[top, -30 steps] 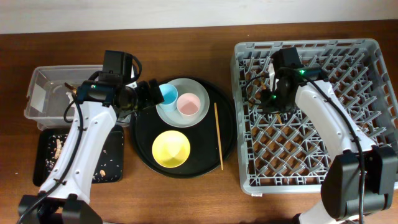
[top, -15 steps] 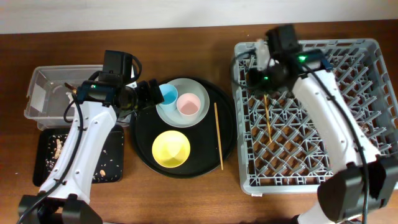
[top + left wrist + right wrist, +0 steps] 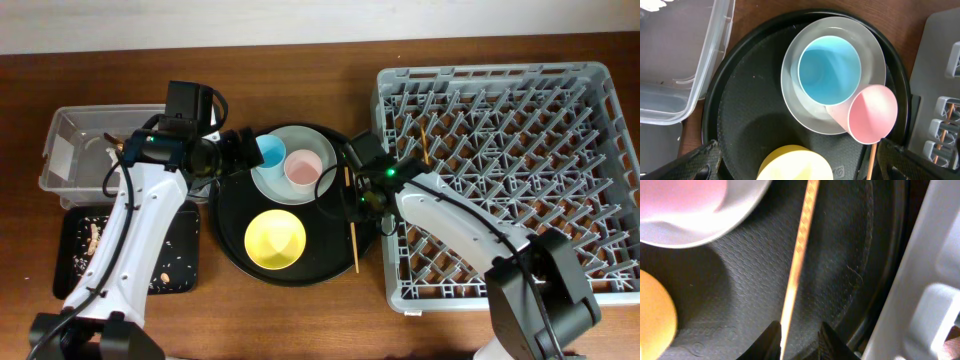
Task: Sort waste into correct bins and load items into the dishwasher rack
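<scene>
The right hand (image 3: 799, 342) hovered low over the large round black tray (image 3: 225, 215). Its fingers were narrowly parted and gripped nothing, set either side of a thin wooden chopstick (image 3: 799, 250) lying flat there. The left hand (image 3: 235, 152) hung wide open and empty beside the small blue cup (image 3: 270, 150).

A second chopstick (image 3: 428, 140) rested among the pegs of the large grey plastic dishwasher rack (image 3: 500, 72) at the bench's right end, so loading looked barely begun. The blue cup, the small pink cup (image 3: 303, 168), the pale grey-blue round plate (image 3: 285, 192) beneath them and the yellow bowl (image 3: 275, 240) all sat on the round tray.

Sorting seemed done: beige crumbs (image 3: 95, 235) lay in the shallow black rectangular tray (image 3: 180, 250) at the left end. The clear plastic tub (image 3: 70, 125) beside it was partly hidden.
</scene>
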